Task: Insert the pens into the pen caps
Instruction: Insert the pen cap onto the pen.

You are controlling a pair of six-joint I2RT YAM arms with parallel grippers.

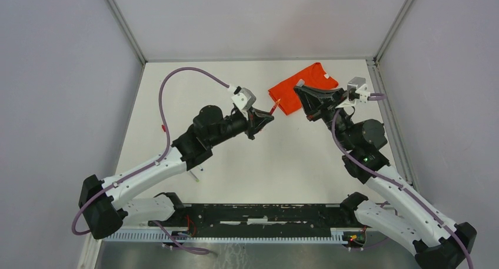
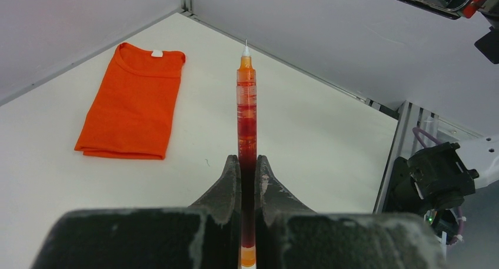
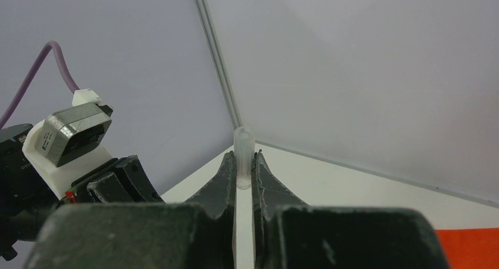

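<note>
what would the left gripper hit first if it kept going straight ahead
The pen in the left gripper leads, aimed near the far table edge; nothing closer shows. From its wrist, the right gripper sits up-right of that line, the orange shirt left. Depth unclear.

Pen [image 2: 247,122]: translucent orange plastic barrel, glossy and smooth, with a white pointed tip.
Cap [image 3: 243,144]: frosted, whitish translucent plastic tube, smooth.
Left gripper [image 2: 247,163] and right gripper [image 3: 243,163]: black, matt, grainy finish; inner edges scuffed pale.
Shirt [image 2: 134,101]: orange cloth, matt, lying in flat folds, with a small white label at the collar.
Table [image 1: 294,157] under shirt: white, matt, smooth, with a few faint marks.
Cable [image 1: 182,72]: purple sheath, smooth, with a slight sheen.
Walls [image 1: 253,16] behind shirt: pale grey, matt.
Frame strips [image 1: 123,25]: look like metal.
</note>
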